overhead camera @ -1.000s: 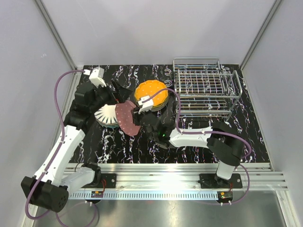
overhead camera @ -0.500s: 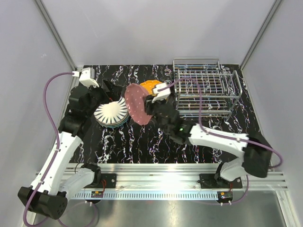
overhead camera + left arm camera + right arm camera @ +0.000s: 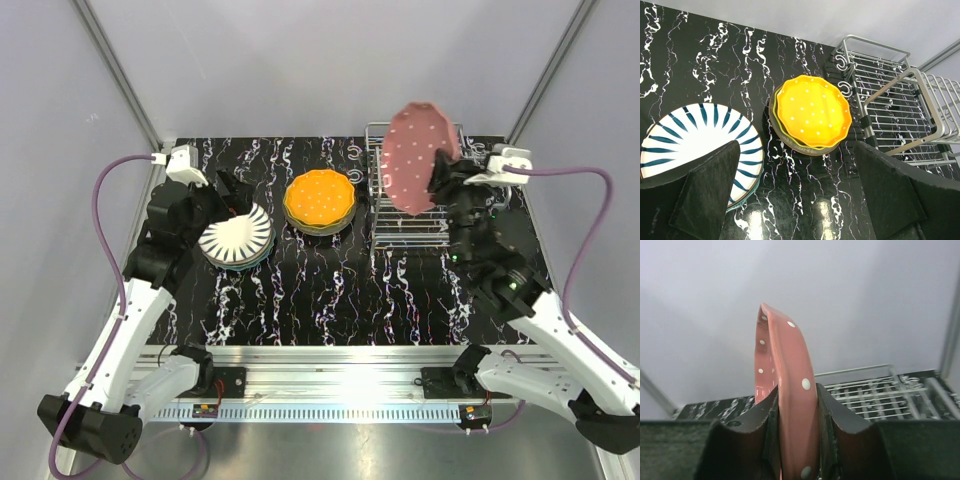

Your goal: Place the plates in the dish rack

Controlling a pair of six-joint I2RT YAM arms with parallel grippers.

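Left gripper (image 3: 796,160) hangs wide open, holding nothing, over the striped plate (image 3: 236,238). Beside that sits the orange dotted plate (image 3: 319,199) (topping a small stack). Right gripper (image 3: 797,407) is clamped on the pink dotted plate (image 3: 420,157), held on edge above the dish rack (image 3: 405,228).

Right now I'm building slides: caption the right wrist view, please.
The right gripper clamps the pink dotted plate on edge, dish rack behind.

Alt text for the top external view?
Right arm's jaws hold a dotted pink round plate on edge above the chrome wire dish rack. On the black marbled table, a dotted orange plate tops one stack and a striped white plate another, beside the left arm's open jaws.
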